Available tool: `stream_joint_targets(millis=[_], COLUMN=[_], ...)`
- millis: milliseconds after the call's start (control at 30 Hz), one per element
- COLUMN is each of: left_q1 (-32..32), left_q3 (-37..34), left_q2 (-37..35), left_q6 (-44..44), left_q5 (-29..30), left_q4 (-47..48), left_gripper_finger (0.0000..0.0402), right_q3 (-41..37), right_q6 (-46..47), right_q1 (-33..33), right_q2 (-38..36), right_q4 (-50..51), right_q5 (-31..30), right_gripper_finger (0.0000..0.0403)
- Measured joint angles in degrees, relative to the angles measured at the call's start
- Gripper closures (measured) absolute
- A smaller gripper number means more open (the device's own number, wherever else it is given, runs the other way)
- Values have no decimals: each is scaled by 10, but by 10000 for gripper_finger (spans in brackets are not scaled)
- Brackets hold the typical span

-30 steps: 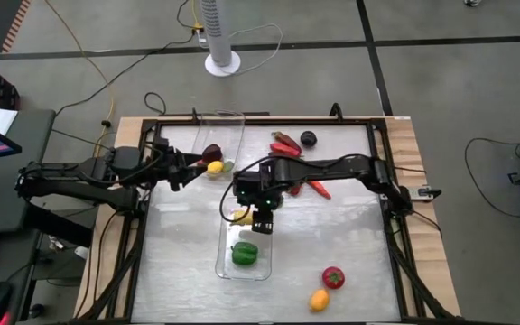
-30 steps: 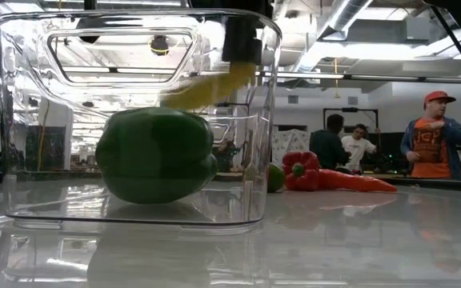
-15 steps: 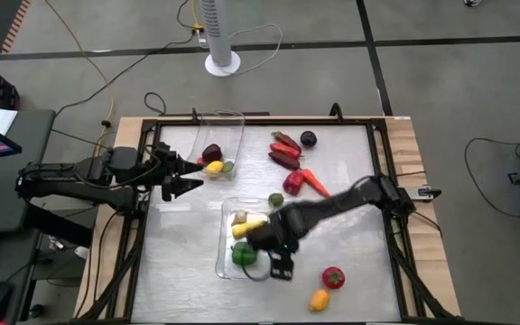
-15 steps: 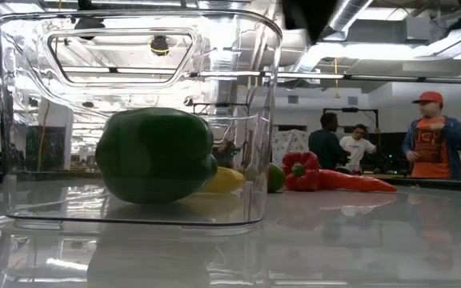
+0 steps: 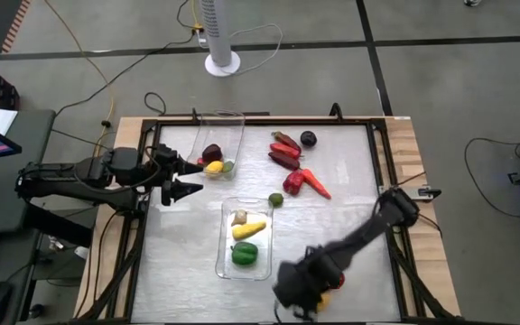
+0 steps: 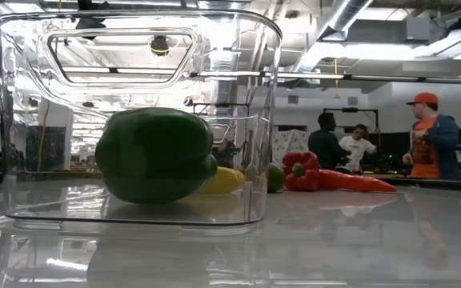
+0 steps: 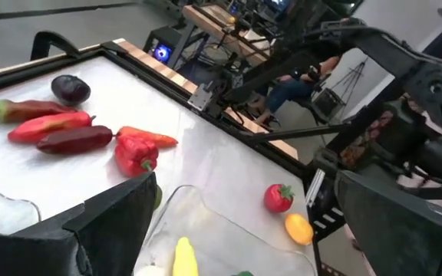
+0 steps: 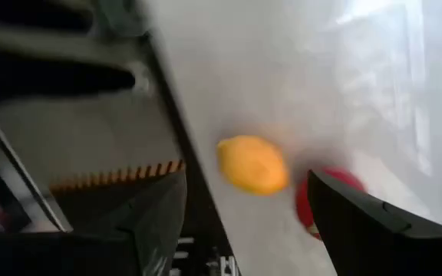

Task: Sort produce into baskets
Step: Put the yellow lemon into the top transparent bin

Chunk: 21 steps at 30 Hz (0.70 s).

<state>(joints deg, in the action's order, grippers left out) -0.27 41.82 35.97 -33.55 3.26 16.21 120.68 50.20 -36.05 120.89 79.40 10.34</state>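
The near clear basket [image 5: 225, 264] holds a green pepper [image 5: 244, 255], a yellow piece [image 5: 249, 229] and a small pale piece [image 5: 239, 217]. The far clear basket [image 5: 233, 122] holds a plum [image 5: 212, 153], a lemon [image 5: 215, 167] and a lime [image 5: 228, 166]. My right gripper [image 8: 263, 230] is open and empty at the table's near edge. A yellow lemon [image 8: 253, 163] and a red tomato [image 8: 324, 195] lie on the table just ahead of its fingers. My left gripper [image 5: 177, 183] is open and empty beside the far basket.
Loose on the far half lie red peppers [image 5: 285, 142], a dark plum [image 5: 308, 138], a red bell pepper [image 5: 293, 182], a carrot [image 5: 317, 185] and a lime [image 5: 276, 199]. The black table frame [image 5: 395, 244] runs round the table. People stand in the room behind [image 6: 430, 144].
My right gripper has let go of the yellow piece, which now lies in the near basket beside the green pepper. The right arm has then swung toward the table's near edge, to the lemon and tomato. My left gripper has drawn back a little from the far basket.
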Motion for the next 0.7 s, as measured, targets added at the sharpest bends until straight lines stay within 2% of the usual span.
stream_joint_targets(millis=[133,300,700], left_q1=[0,0,0], left_q3=[0,0,0], left_q2=[0,0,0], left_q6=[2,1,-24], left_q5=[0,0,-1], left_q4=[0,5,26], left_gripper_finger=[15,15,15], right_q3=[0,0,-1], right_q6=[-90,-213,-237], right_q1=[-45,-76,-77], right_q2=[10,32,116], right_q4=[-11,-22,-19], right_q5=[-19,-74,-55], right_gripper_finger=[106,106,110])
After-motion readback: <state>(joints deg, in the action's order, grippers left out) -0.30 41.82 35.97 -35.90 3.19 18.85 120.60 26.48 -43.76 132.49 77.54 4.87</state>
